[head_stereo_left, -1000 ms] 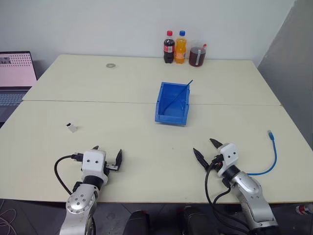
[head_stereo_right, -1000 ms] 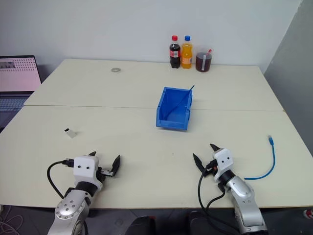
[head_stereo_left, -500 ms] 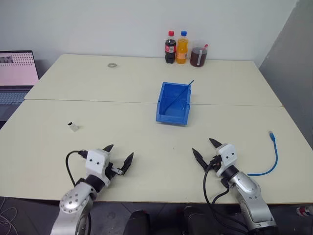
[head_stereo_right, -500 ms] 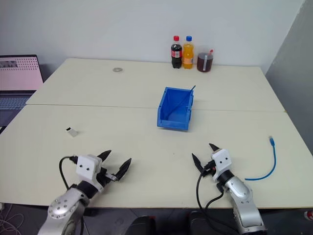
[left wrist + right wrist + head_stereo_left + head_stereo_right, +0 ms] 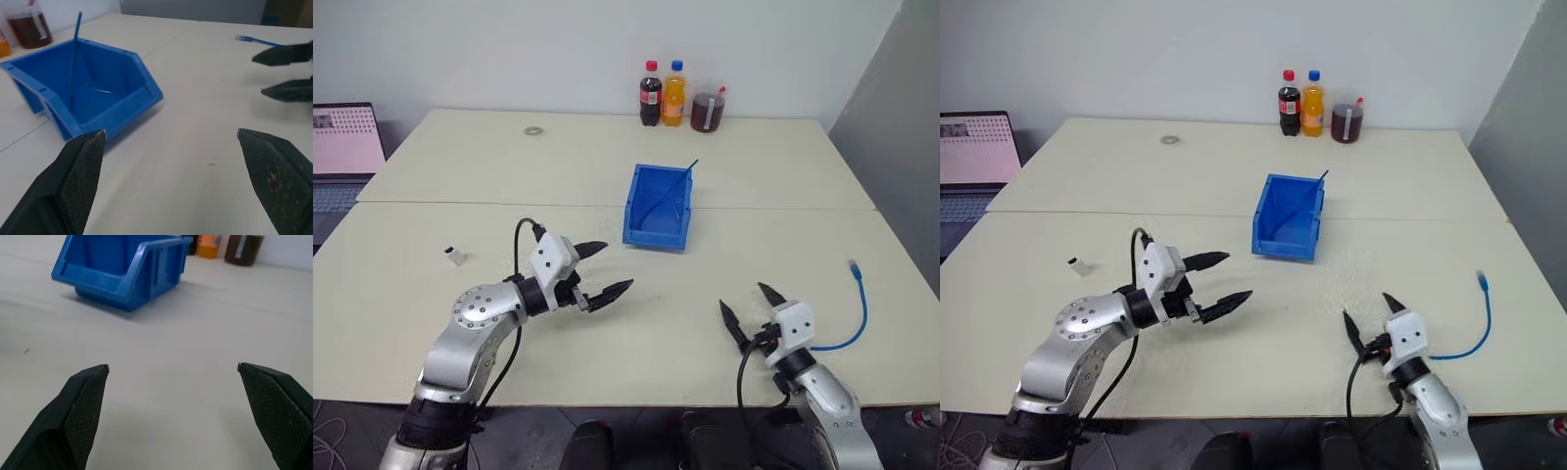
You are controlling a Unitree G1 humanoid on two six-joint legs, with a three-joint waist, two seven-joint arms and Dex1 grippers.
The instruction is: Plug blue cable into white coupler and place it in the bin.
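Observation:
The blue bin (image 5: pixel 658 207) stands mid-table with a thin blue rod leaning inside it; it also shows in the left wrist view (image 5: pixel 88 93) and right wrist view (image 5: pixel 122 269). A blue cable (image 5: pixel 855 311) lies curved near the table's right edge, its end visible in the left wrist view (image 5: pixel 254 40). The tiny white coupler (image 5: pixel 457 256) rests at the left of the table. My left gripper (image 5: pixel 605 270) hovers open and empty in front of the bin, pointing right. Near the front edge, my right gripper (image 5: pixel 751 309) stands open and empty, left of the cable.
Two drink bottles (image 5: pixel 663 94) and a jar of dark liquid (image 5: pixel 708 110) stand at the table's far edge. A small ring (image 5: pixel 532 130) lies at the far left. A laptop (image 5: pixel 342 147) sits on a side surface to the left.
My left arm has swung up and to the right, from the front edge toward the bin, turning its gripper rightward. My right gripper has drawn back a little toward the front edge. Both stay open.

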